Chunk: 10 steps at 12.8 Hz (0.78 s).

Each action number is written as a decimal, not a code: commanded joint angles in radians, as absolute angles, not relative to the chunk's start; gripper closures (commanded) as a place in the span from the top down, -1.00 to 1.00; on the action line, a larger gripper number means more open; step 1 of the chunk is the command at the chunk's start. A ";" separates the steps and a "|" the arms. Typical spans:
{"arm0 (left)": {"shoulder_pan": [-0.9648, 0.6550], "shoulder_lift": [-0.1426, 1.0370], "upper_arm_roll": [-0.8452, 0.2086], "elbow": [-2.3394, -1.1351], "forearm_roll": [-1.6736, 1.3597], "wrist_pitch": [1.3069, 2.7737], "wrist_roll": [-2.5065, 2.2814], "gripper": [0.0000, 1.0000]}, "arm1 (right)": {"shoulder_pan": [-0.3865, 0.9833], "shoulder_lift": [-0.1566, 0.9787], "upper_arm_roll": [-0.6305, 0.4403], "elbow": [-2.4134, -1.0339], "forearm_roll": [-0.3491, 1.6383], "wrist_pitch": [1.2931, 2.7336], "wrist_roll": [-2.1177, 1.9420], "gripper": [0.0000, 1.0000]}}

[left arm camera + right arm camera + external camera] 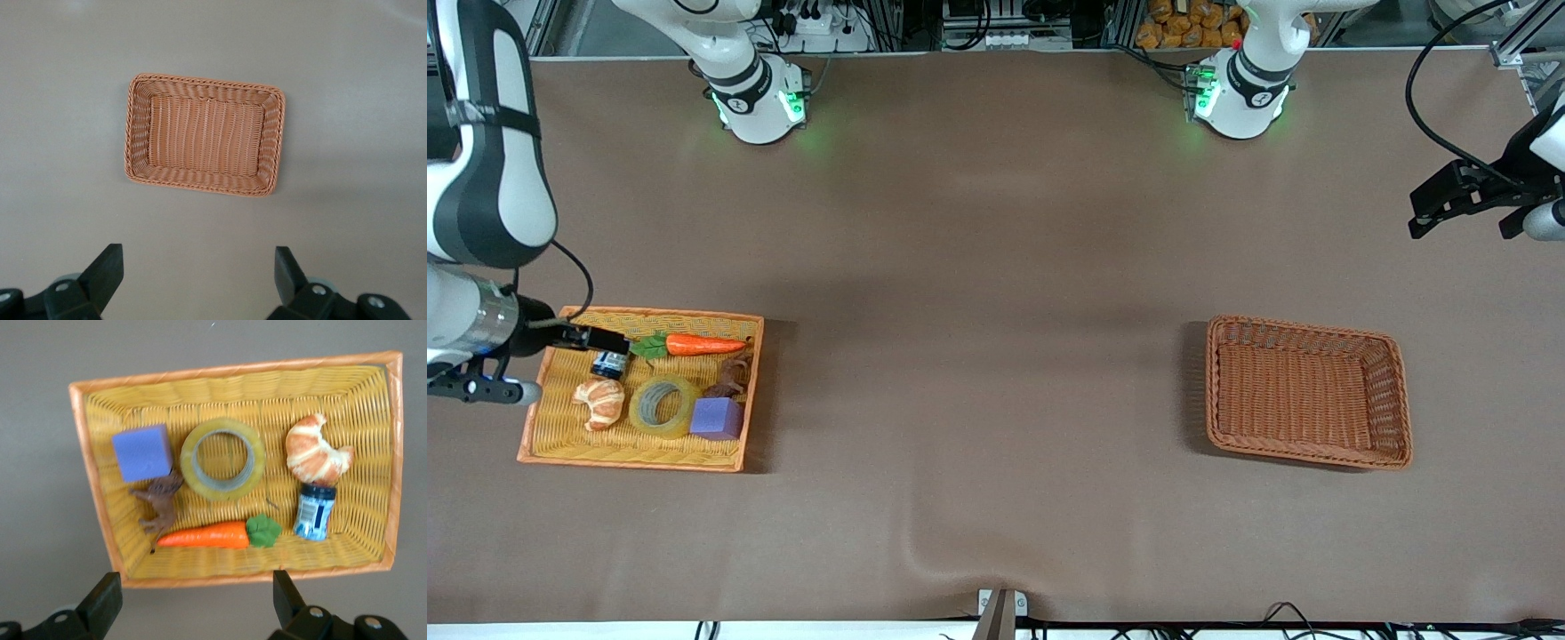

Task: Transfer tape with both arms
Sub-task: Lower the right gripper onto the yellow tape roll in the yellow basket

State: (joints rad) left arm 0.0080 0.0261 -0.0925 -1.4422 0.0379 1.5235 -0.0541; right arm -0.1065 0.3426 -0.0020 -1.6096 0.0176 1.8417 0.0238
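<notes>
tape (664, 406) lying in yellow basket (560, 449), lower left | right gripper (193, 603) hovering above, fingers wide | left gripper (197, 277) waiting wide, upper right

Cut off and covered, around the yellow tray (560, 449)

Left gripper (1463, 209) clipped at frame edge, arm out of sight; right arm (480, 178) cropped too, covering a tray corner; small jar (315, 513) label too blurred to read.
</notes>
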 commanded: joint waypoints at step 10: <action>0.018 0.018 -0.097 -1.443 0.020 1.508 -0.017 1.00 | -0.152 0.703 0.008 -1.473 -0.058 2.124 0.018 1.00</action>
State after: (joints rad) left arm 0.0079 0.0273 -0.0952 -1.4436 0.0379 1.5208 -0.0422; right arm -0.1648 0.6889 0.0028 -1.5142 -0.0097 2.1223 0.0140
